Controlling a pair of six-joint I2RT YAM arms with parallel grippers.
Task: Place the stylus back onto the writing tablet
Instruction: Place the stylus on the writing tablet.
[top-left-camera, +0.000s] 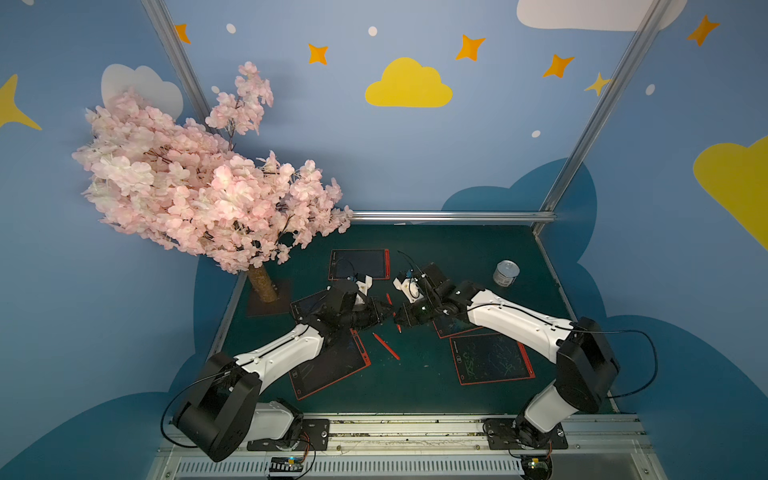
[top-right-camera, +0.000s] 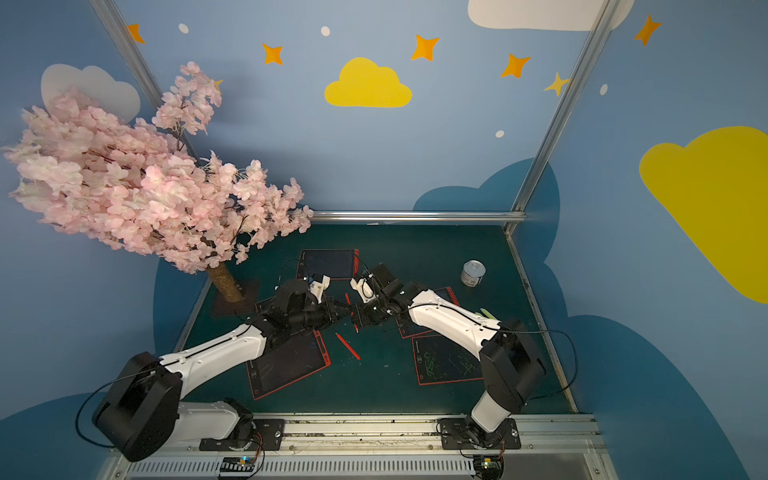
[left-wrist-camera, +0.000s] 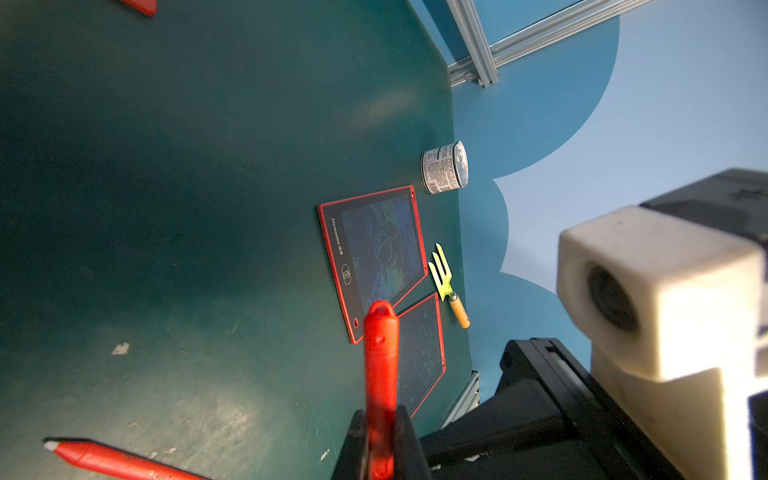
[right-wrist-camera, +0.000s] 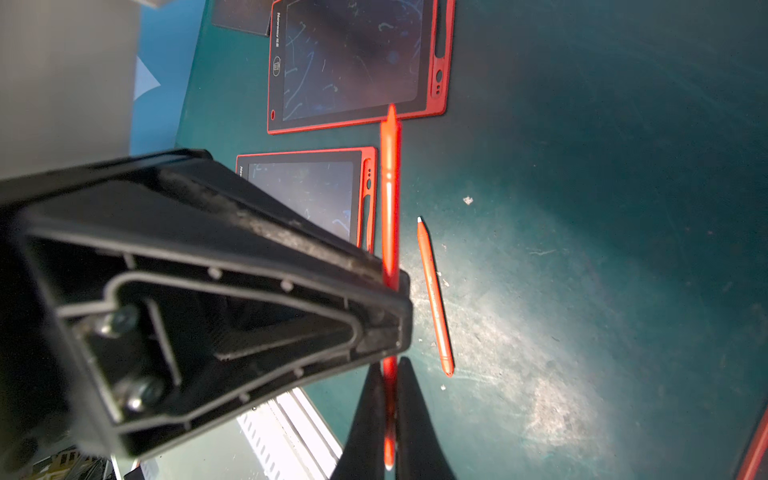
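Observation:
A red stylus (left-wrist-camera: 380, 353) hangs above the green table, held at the centre where both grippers meet. My left gripper (left-wrist-camera: 380, 415) is shut on one end of it. My right gripper (right-wrist-camera: 388, 365) is shut on the same stylus (right-wrist-camera: 389, 187), just beside the left gripper's fingers (right-wrist-camera: 291, 316). In a top view, the stylus ends (top-left-camera: 388, 298) stick out on either side of the two grippers. A second red stylus (top-left-camera: 386, 345) lies loose on the table nearer the front. Several red-framed writing tablets lie flat around: one at the back (top-left-camera: 359, 264), one under the left arm (top-left-camera: 332, 365), one at the right (top-left-camera: 492, 358).
A small tin can (top-left-camera: 506, 273) stands at the back right. A pink blossom tree (top-left-camera: 199, 187) overhangs the back left corner. A yellow garden fork (left-wrist-camera: 446, 282) lies by the right edge, beside two tablets (left-wrist-camera: 374, 257). An aluminium rail (top-left-camera: 395, 428) runs along the front.

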